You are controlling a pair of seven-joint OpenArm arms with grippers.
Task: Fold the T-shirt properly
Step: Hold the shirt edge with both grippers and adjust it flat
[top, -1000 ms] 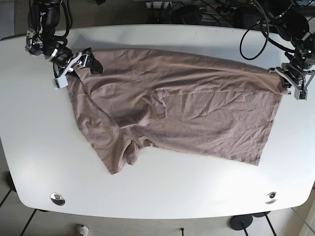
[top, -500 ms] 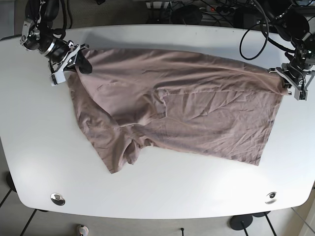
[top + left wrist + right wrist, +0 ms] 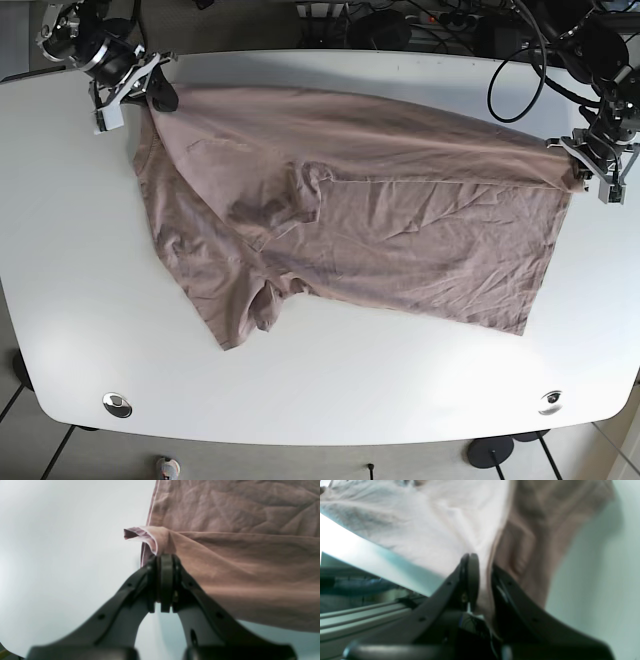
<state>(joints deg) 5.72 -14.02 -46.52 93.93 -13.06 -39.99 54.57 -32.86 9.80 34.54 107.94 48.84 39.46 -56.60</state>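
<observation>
Lying across one white desk [image 3: 330, 385], a single brown T-shirt [image 3: 400, 220] spreads from the far left corner to the right edge, wrinkled, with one sleeve folded in over its middle and another bunched flap hanging toward the near-left side. Two arms hold it, one at each end. On the left of the base view, the right claw [image 3: 150, 88] pinches the shirt's upper left corner near the desk's far edge; the right wrist view shows cloth running down between its two dark fingers [image 3: 470, 577], which are pressed together on the fabric, though that view is blurred. Along the top, the shirt's edge is pulled into one fairly straight line between the two grips. On the right of the base view, the left claw [image 3: 590, 165] clamps the shirt's upper right corner just at the desk's side; the left wrist view shows its fingers [image 3: 166, 580] closed tight on a small folded lip of hem. Two round metal fittings [image 3: 117, 404] sit in the desk's near corners.
</observation>
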